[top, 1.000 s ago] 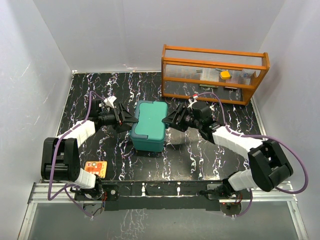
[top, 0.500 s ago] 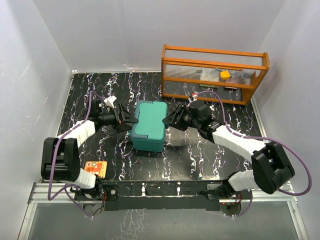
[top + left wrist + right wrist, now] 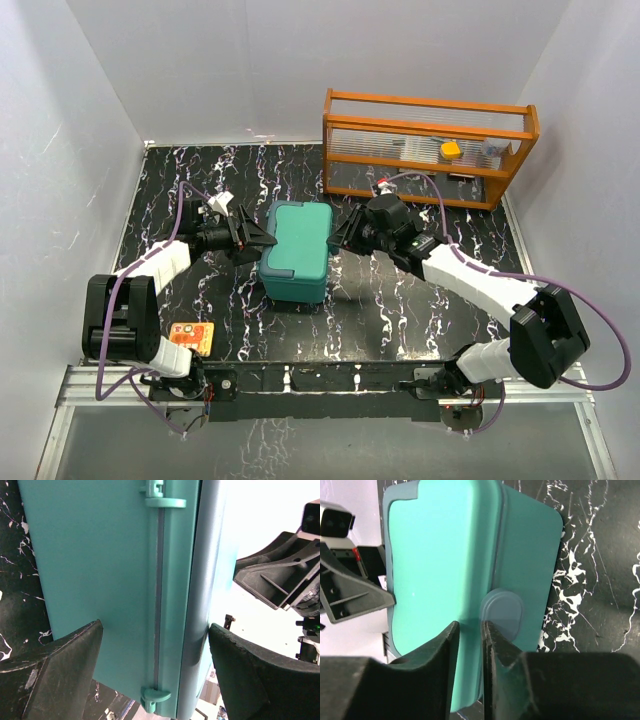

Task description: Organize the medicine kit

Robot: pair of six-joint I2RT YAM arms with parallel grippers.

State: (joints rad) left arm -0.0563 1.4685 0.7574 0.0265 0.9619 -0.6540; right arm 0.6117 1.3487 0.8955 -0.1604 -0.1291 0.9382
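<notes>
The teal medicine kit sits shut in the middle of the black marbled table. My left gripper is at its hinged back side, jaws wide. In the left wrist view one finger touches the lid rim. The other finger lies in front of the kit's wall, near a hinge. My right gripper is at the front side. In the right wrist view its jaws stand a narrow gap apart over the lid edge, beside the oval latch.
An orange slatted rack stands at the back right with a yellow item on its shelf. A small orange packet lies near the left arm's base. White walls close in the table on three sides.
My right gripper has stayed at the kit's front edge and its jaws have narrowed. The left arm and the kit have stayed put.
</notes>
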